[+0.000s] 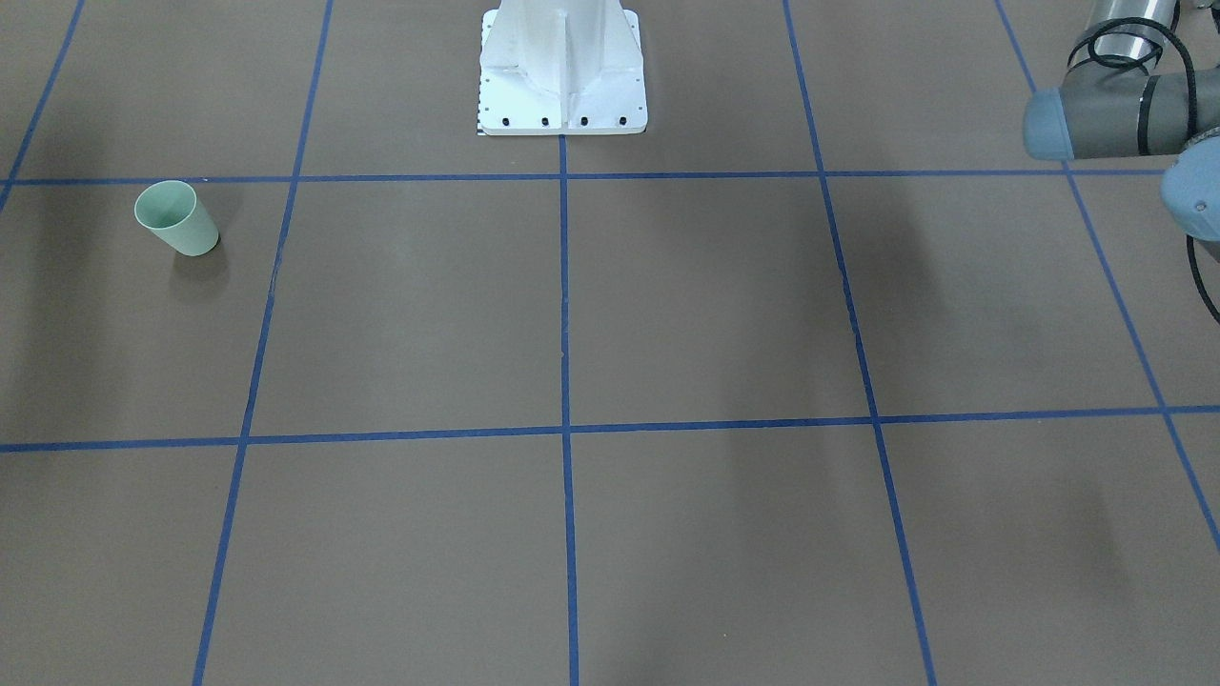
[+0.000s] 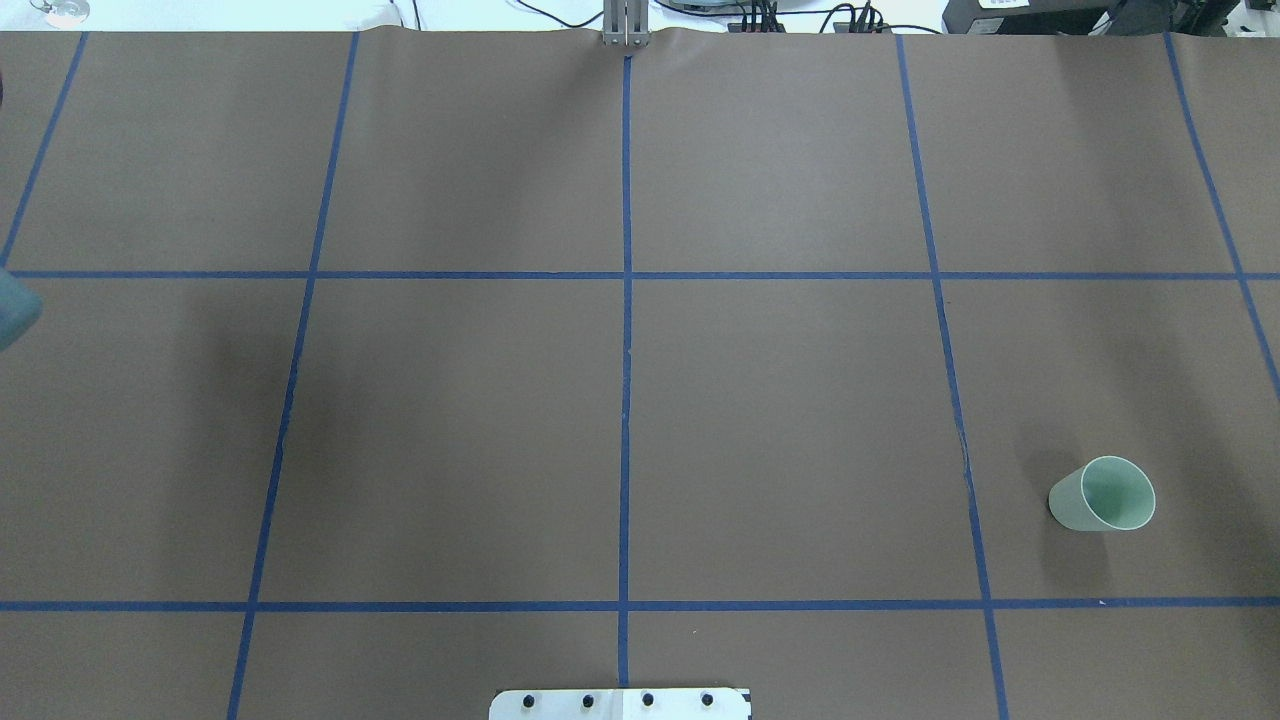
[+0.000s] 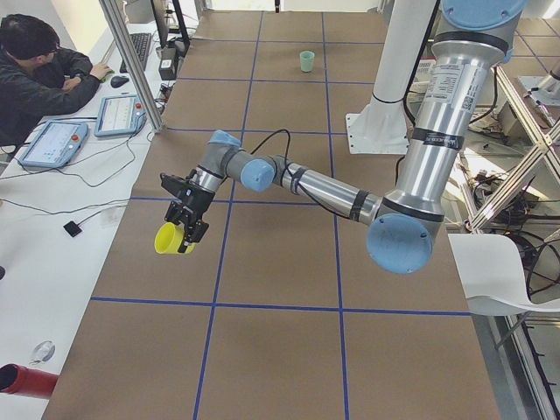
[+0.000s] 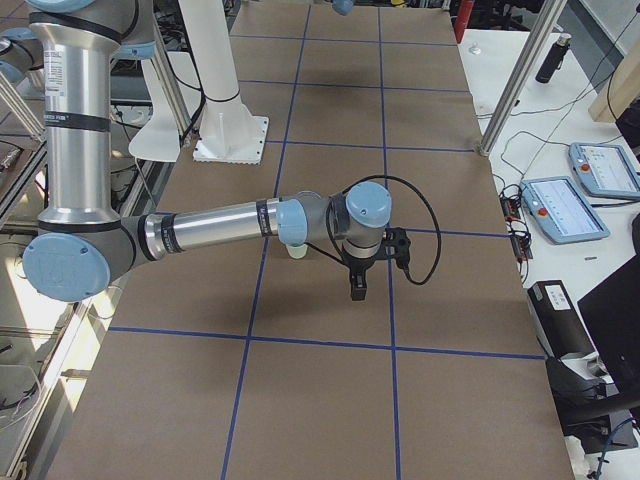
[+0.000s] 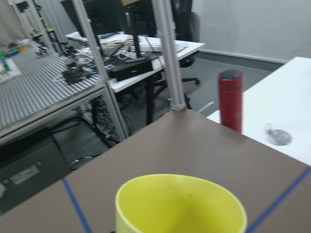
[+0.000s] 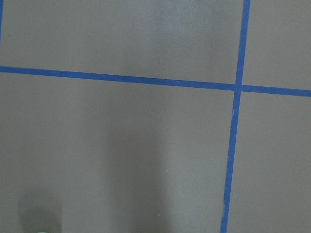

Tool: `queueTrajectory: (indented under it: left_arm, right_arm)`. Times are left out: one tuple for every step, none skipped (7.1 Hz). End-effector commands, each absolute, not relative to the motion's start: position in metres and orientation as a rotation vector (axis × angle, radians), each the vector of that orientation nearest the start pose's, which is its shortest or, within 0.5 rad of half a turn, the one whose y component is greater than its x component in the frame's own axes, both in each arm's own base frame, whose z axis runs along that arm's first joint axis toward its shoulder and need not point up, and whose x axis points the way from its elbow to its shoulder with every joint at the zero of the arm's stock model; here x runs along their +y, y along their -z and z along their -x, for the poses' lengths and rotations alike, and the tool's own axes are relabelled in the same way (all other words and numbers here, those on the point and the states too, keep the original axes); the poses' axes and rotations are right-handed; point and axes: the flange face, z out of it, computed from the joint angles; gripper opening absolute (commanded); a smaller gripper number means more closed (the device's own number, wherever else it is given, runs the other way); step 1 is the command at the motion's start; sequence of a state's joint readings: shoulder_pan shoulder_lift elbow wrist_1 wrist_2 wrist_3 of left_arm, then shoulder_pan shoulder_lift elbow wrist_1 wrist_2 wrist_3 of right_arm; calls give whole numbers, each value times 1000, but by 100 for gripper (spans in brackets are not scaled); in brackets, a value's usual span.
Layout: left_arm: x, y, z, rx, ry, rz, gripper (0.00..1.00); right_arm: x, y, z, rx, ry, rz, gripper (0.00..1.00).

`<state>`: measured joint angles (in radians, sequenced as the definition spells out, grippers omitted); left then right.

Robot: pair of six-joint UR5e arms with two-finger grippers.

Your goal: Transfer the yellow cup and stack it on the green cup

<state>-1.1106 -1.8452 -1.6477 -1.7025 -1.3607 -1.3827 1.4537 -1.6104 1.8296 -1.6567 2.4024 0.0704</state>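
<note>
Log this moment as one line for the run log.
stack: not done | yellow cup: at left tool, tilted | green cup: upright on table, robot's right side | right tool: above table

Silver arm tubes [image 3: 325, 189], blue-grey joint caps [image 3: 398, 244], black cables [image 3: 278, 132], white pedestal [image 1: 562, 71]

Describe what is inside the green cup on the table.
Nothing shows inside the green cup: the overhead view shows only its pale inner wall. Its own near side covers part of the bottom.

Bright even light, soft shadows, slight blur
</note>
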Motion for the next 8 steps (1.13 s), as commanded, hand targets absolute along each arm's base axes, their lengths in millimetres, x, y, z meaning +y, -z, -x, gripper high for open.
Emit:
queueTrajectory:
  left_arm:
    - [-620, -402, -164, 629, 801, -472, 20]
    - [-608, -382, -171, 763, 657, -506, 13]
    - [-594, -369, -173, 898, 575, -548, 12]
    - [-575, -374, -172, 1031, 491, -595, 13]
    - [-551, -382, -171, 1114, 340, -660, 13]
    - [-524, -397, -166, 1197, 253, -683, 13]
    - [-497, -406, -170, 1284, 143, -745, 14]
    - [-481, -409, -180, 1329, 63, -781, 14]
  right_arm:
    - [-498, -526, 22, -849, 182, -89, 100]
    - [-505, -516, 48, -844, 225, -84, 100]
    - [-504, -511, 49, -854, 229, -91, 100]
    - [-506, -508, 50, -859, 232, -96, 100]
    - [-508, -502, 52, -889, 238, -100, 100]
    - [-509, -495, 56, -938, 231, -90, 100]
    - [-516, -482, 66, -954, 158, -56, 100]
    - [-533, -445, 87, -970, 116, -51, 100]
